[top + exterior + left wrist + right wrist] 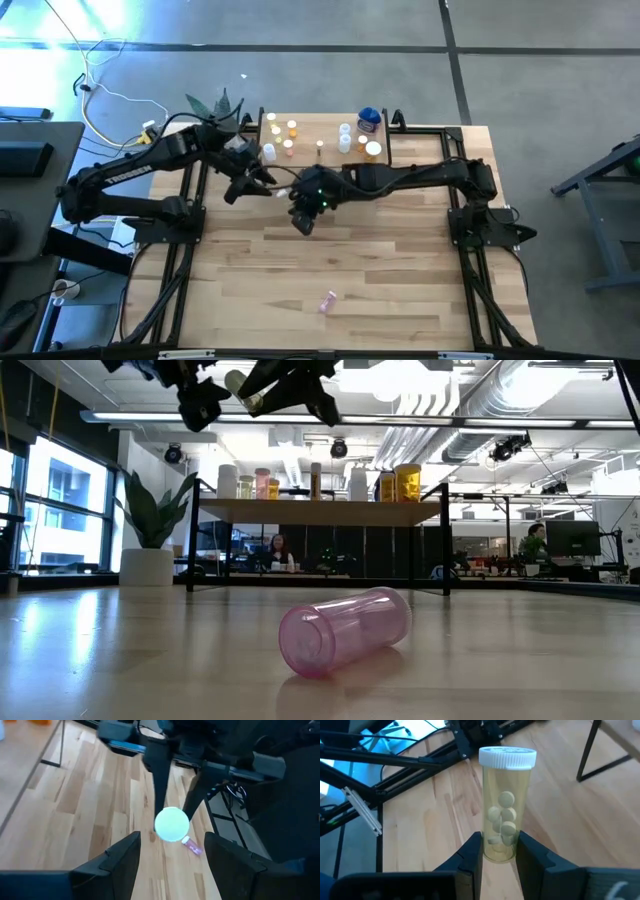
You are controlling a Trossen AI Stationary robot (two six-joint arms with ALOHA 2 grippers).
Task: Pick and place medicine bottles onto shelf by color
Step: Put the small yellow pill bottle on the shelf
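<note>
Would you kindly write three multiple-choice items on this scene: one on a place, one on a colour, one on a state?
1. Where does the pink bottle lie?
A. on the shelf
B. on the table near the front edge
C. in the left gripper

2. What colour is the cap of the bottle in the right gripper?
A. white
B. blue
C. orange

3. The left gripper is
A. shut on a bottle
B. open
C. out of view

Answers: 1 B, it lies on its side on bare wood; 2 A, the yellow-green bottle has a white cap; 3 B, its fingers stand apart, holding nothing.

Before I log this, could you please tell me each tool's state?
Left tool: open, empty.
Right tool: shut on clear yellow-green white-capped pill bottle.
</note>
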